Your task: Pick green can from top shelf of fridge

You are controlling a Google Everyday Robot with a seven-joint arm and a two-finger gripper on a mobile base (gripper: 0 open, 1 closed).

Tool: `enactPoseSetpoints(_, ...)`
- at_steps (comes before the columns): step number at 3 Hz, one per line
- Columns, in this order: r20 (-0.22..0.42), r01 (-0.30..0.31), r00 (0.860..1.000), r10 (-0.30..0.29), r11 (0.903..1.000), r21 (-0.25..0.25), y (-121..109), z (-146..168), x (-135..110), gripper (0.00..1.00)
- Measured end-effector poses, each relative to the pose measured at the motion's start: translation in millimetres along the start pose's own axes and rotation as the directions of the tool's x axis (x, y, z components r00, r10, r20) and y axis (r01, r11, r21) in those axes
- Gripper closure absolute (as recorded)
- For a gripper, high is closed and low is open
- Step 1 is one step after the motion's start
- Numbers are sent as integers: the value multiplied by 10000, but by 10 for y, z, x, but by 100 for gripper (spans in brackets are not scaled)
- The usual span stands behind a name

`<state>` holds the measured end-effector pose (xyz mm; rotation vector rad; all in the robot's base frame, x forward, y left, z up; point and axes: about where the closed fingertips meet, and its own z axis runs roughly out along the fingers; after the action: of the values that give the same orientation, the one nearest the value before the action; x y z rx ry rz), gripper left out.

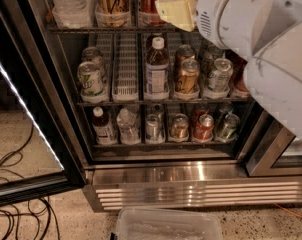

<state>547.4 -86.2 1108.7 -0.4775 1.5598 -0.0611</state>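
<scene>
The fridge stands open in front of me. Its top shelf runs along the upper edge of the view and holds a clear bottle, a gold striped can and a red can in translucent cups. My gripper, a cream-coloured end on the large white arm, is at top-shelf height, just right of the red can. The arm covers the right part of the top shelf. No green can shows there; it is hidden or out of view.
The middle rack holds pale green-and-white cans, a labelled bottle and brown and silver cans. The bottom rack holds small bottles and short cans. The open glass door is at the left, with cables on the floor. A clear plastic bin sits below.
</scene>
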Motion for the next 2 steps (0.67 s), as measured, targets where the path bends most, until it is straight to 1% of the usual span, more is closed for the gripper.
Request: enactPoseSetpoints(2, -233, -152, 9996, 149, 9998, -143, 169, 275, 140, 30)
